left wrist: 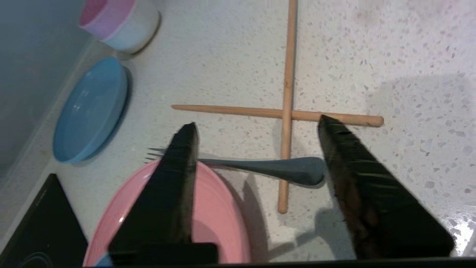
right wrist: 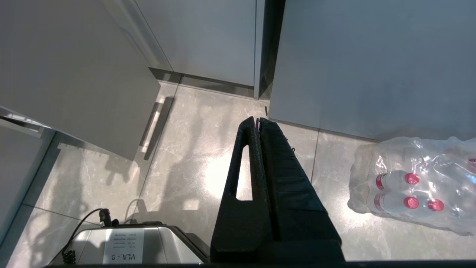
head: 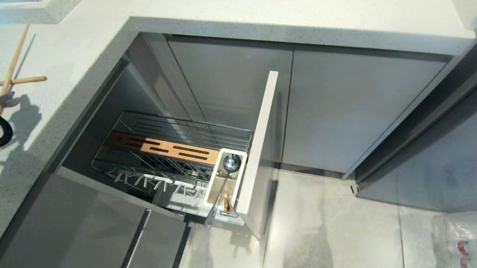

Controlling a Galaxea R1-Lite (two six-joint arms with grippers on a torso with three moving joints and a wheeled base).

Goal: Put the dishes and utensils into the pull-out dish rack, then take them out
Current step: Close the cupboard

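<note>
With the left gripper [left wrist: 256, 124] above the counter [left wrist: 409, 56] and its jaws spread, holding nothing, the step in hand appears to be picking up a utensil. The crossed chopsticks [left wrist: 286, 93] lie flat just beyond the fingertips, and a grey-blue fork [left wrist: 267, 169], tines touching the pink plate [left wrist: 223, 208], lies between the fingers. For a clean pick, the jaws should straddle one slim shaft across its width, descend until the pads nearly meet the counter, then close; the upper chopstick should go first, since it rests on the other. The rack [head: 261, 140] stands pulled out, with a spoon [head: 225, 174] already in its cutlery holder [head: 215, 193]. The right gripper [right wrist: 258, 121] hangs parked over the floor, jaws closed and empty.
</note>
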